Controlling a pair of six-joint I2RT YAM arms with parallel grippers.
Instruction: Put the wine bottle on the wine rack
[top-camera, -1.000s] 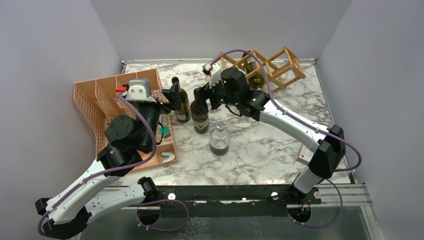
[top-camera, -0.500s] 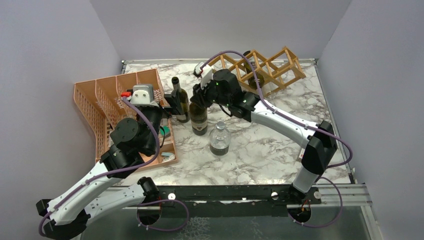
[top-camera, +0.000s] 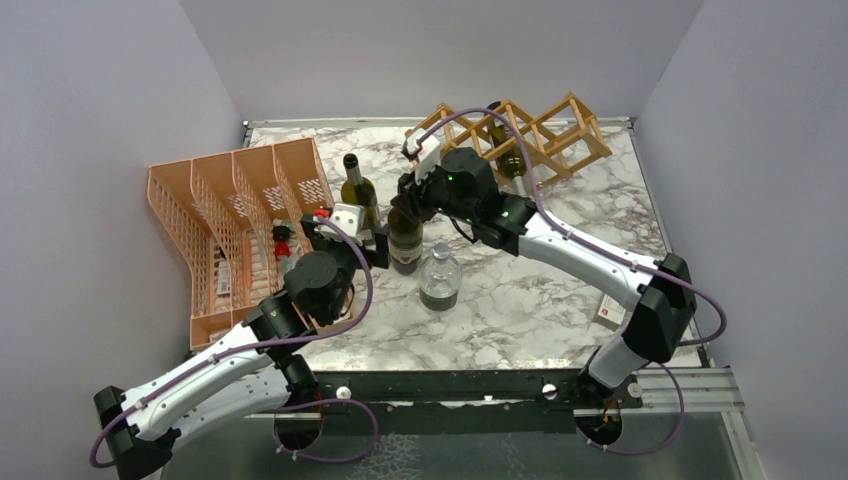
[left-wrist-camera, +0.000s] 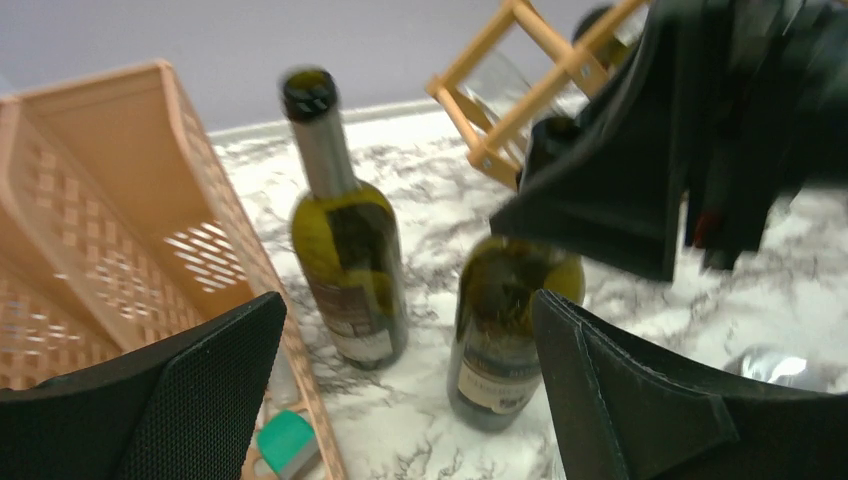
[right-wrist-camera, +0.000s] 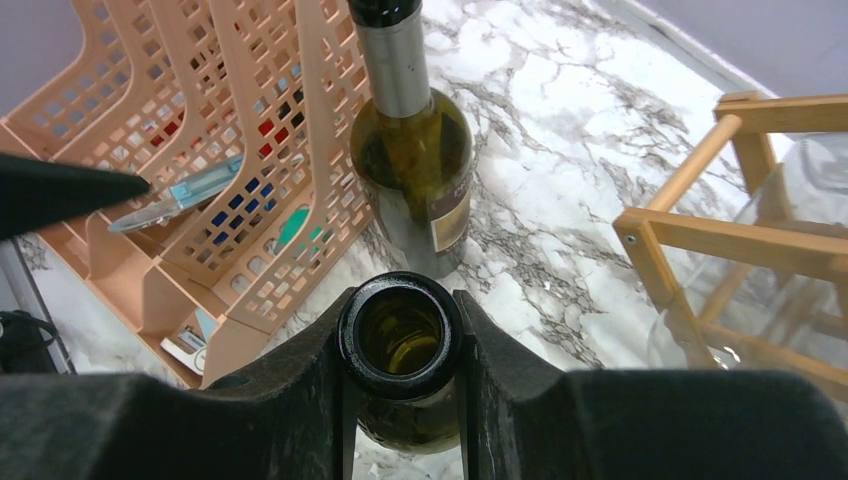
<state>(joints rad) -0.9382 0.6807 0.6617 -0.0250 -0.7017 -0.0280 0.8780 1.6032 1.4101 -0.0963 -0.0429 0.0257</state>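
Right hand (right-wrist-camera: 401, 345) clenched on wine bottle (right-wrist-camera: 401, 425) neck, grip plain only in wrist view, left hand (left-wrist-camera: 408, 310) released

A bottle (right-wrist-camera: 400, 335) stands between the right fingers (right-wrist-camera: 300, 390), touching both. Beyond them stands a second bottle (right-wrist-camera: 412, 150), with the organizer (right-wrist-camera: 200, 100) to their left and the rack (right-wrist-camera: 740, 230) to their right. Both bottles stand ahead of the left fingers (left-wrist-camera: 170, 400).

Orange mesh organizer (top-camera: 172, 210), slotted, at left on marble table (top-camera: 520, 300); small items inside, 1 teal (left-wrist-camera: 285, 440). 1 short clear bottle (top-camera: 439, 277) upright mid-table. Small white box (top-camera: 609, 312) at right edge.
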